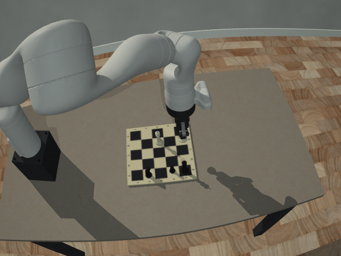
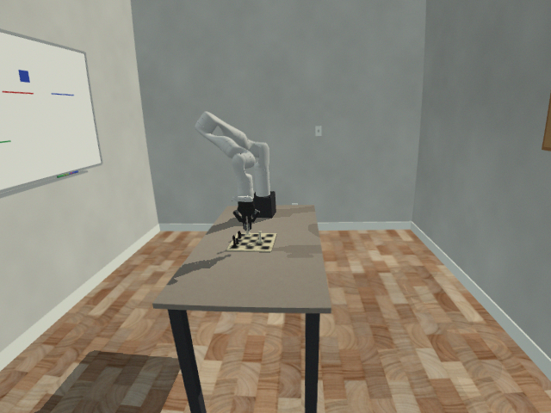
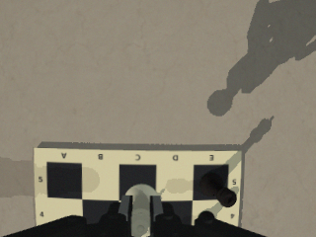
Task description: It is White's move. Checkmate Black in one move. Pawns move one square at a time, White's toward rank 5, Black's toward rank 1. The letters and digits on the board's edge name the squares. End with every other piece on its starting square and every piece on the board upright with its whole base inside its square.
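A small chessboard [image 1: 128,159] [image 2: 268,249] [image 3: 99,153] lies on the table. My gripper [image 1: 183,135] [image 2: 245,220] [image 3: 141,209] is shut on a white piece [image 1: 182,140] [image 3: 138,200] and holds it upright over the middle of the board's right edge in the top view; I cannot tell whether its base touches the board. A tall white piece [image 1: 158,137] [image 2: 259,234] stands in the second row from the back to its left. Two small black pieces [image 1: 148,173] [image 1: 172,169] and a taller black piece [image 1: 185,168] [image 3: 213,185] stand in the front row.
The arm's black base block [image 1: 38,158] stands at the table's left. The grey table [image 1: 248,132] has its edge at the front and right. The arm's upper links hang over the table behind the board.
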